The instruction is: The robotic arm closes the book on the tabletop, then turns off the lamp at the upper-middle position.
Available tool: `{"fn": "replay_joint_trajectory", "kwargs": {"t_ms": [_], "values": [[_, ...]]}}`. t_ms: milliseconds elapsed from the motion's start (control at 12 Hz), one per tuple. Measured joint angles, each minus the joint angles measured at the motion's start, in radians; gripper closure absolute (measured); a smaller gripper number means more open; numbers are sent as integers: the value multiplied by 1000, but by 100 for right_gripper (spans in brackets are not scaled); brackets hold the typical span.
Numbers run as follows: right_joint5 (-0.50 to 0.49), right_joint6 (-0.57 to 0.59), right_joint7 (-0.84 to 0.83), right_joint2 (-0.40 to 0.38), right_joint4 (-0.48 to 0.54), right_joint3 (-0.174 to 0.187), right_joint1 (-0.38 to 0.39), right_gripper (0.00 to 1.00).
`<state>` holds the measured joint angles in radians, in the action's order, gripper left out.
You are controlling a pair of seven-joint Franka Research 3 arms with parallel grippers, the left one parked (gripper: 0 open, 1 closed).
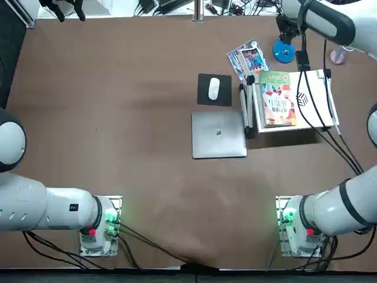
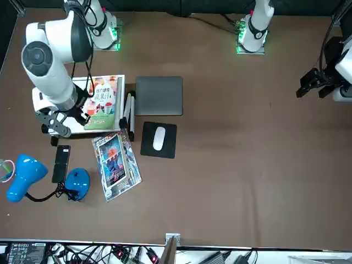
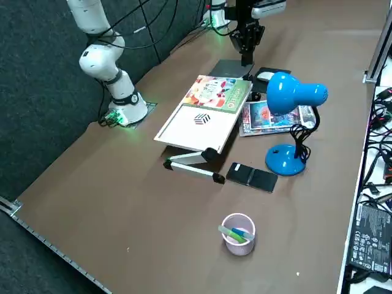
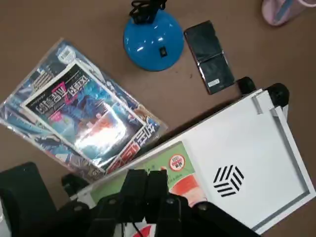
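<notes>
The thin green-covered paperback (image 1: 279,99) lies closed on the white stand board (image 3: 199,126), so that half looks done. The right arm's small dark tool (image 4: 146,180), fingers together, is above it; the blue round-based lamp (image 4: 153,40) (switch on its base) apparently remains.

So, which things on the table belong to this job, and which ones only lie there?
For the job:
- book, closed on the white stand
- blue lamp
- right pincer, above the book

Only lying there:
- laptop
- mouse
- glossy leaflets
- cup with pens
</notes>
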<state>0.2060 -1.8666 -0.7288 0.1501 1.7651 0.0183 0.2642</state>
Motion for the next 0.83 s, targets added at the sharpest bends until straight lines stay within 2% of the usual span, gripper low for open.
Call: {"fn": "replay_joint_trajectory", "kwargs": {"t_ms": [167, 250, 833], "values": [[41, -3, -74, 31, -32, -6, 17, 98], [66, -3, -127, 88, -86, -8, 32, 98], [190, -8, -148, 281, -226, -7, 35, 98]]}}
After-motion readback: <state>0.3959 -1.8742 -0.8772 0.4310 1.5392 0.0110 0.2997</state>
